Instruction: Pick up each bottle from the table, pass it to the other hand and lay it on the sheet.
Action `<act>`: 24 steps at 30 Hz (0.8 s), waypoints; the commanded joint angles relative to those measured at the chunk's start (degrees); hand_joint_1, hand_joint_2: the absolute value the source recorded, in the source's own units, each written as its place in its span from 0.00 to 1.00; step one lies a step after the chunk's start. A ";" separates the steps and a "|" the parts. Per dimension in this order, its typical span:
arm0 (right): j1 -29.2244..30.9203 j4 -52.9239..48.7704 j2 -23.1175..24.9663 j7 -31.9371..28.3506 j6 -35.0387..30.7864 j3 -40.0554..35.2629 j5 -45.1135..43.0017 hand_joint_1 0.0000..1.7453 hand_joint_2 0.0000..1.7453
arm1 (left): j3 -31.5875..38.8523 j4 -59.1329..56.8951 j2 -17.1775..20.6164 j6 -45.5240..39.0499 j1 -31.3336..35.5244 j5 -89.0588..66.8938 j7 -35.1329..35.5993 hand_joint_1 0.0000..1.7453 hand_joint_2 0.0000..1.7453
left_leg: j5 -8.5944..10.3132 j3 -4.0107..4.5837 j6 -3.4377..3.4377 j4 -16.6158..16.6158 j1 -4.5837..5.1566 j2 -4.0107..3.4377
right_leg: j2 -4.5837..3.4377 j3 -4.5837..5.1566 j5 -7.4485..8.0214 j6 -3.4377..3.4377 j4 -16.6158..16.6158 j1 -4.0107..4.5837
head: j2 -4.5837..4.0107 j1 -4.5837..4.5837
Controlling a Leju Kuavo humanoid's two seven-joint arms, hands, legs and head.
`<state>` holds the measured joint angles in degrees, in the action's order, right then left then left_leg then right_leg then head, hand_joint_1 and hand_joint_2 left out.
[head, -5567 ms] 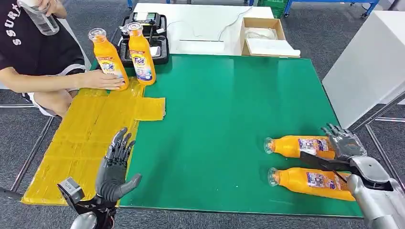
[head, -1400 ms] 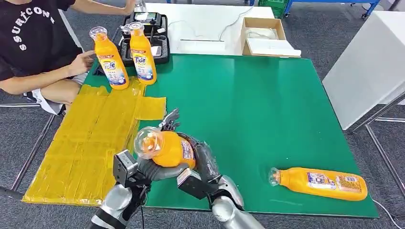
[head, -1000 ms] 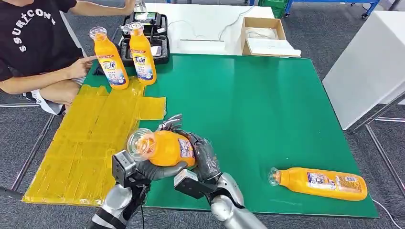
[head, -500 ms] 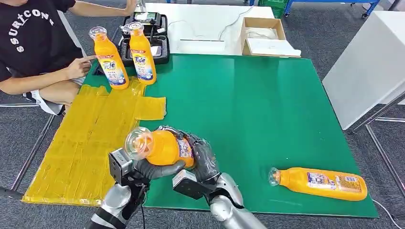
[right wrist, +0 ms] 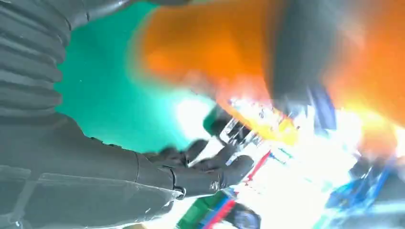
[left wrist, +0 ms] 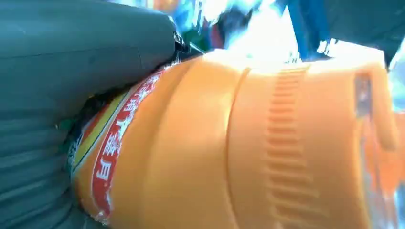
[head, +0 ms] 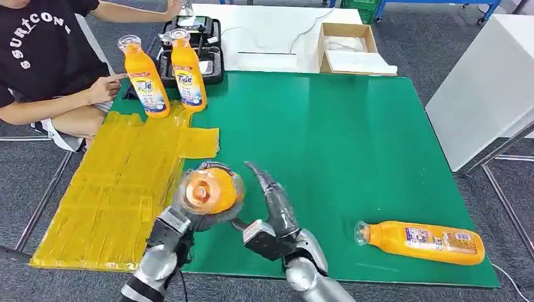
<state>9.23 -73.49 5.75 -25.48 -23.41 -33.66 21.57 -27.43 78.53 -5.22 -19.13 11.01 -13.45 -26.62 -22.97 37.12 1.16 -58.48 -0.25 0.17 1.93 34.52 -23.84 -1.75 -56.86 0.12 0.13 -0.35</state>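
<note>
Left hand (head: 189, 221) gripping an orange bottle (head: 209, 189) from below, cap end towards the camera, held high above the near edge of the green worktop (head: 327, 138) beside the yellow sheet (head: 119, 182). Right hand (head: 274, 204) just beside the bottle, fingers stretched out and apart, holding nothing. Further out, a second orange bottle (head: 420, 241) lying on its side near the right front corner, two more bottles (head: 165, 74) standing upright at the far end of the sheet, a person's hand (head: 104, 88) close beside them.
</note>
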 commanded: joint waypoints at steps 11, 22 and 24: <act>-8.04 -24.22 -6.46 0.68 9.99 13.24 -7.37 0.00 1.00 | 3.87 -6.16 3.82 -10.75 1.15 -27.44 8.89 1.00 1.00 | -0.02 -0.13 -0.02 0.04 0.03 0.07 | -0.03 -0.12 -0.06 -0.02 0.02 -0.04 | 0.00 0.02; -13.32 -24.48 -8.34 1.51 19.94 23.27 -13.78 0.00 1.00 | 8.52 -16.63 6.14 -19.69 2.00 -59.67 20.55 1.00 1.00 | -0.01 -0.15 -0.02 0.08 0.02 0.00 | -0.07 -0.15 -0.01 0.00 0.07 -0.03 | 0.00 0.04; -13.15 -24.22 -8.09 1.48 19.97 23.14 -13.74 0.00 1.00 | 8.52 -17.73 6.04 -20.39 2.36 -59.56 20.35 1.00 1.00 | -0.01 -0.14 -0.04 0.06 0.02 -0.01 | -0.11 -0.12 -0.01 0.00 0.04 -0.03 | 0.00 0.02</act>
<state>-3.06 -98.31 -1.29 -24.33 -4.26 -14.52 8.09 -20.04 71.37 -0.77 -37.85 10.27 -70.89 -7.43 -22.98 37.14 1.17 -58.48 -0.25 0.16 1.91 34.56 -23.84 -1.75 -56.86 0.12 0.13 -0.33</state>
